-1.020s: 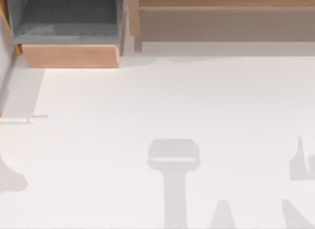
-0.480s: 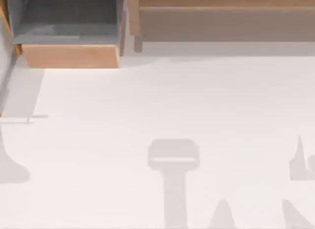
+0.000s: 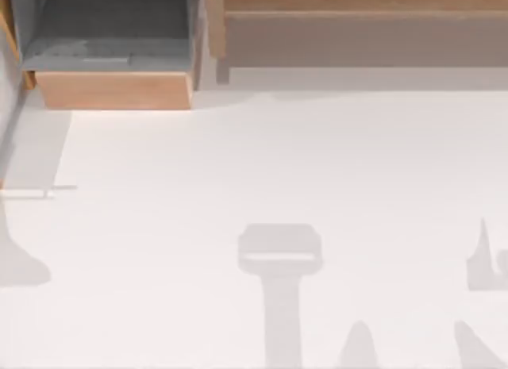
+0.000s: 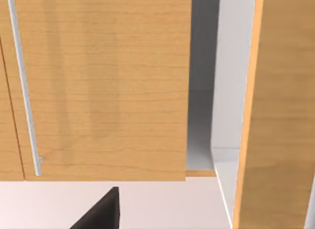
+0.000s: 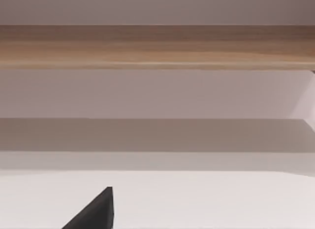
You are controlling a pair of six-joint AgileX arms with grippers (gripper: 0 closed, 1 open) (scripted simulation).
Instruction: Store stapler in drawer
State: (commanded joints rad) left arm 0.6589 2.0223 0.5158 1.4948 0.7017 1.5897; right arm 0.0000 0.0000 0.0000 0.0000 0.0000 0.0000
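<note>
Stapler: you cannot place it from these views; no small black object lies on the table [image 3: 262,163] or in the grey inside of the drawer [image 3: 111,90]. The drawer sits at the upper left of the top view, pulled out, tan front panel toward the table, interior open from above. To its right along the top edge runs the brown shelf unit [image 3: 357,28]. In the left wrist view you face a tan wood panel with a thin metal handle [image 4: 22,86]; one dark fingertip of the left gripper [image 4: 101,212] pokes in at the lower edge, so whether it is spread or pinching anything cannot be told. Same for the right gripper [image 5: 93,212], facing the shelf. Judged step: drawer already open, stapler not yet stored. Next, you need to locate the stapler before any reach.
</note>
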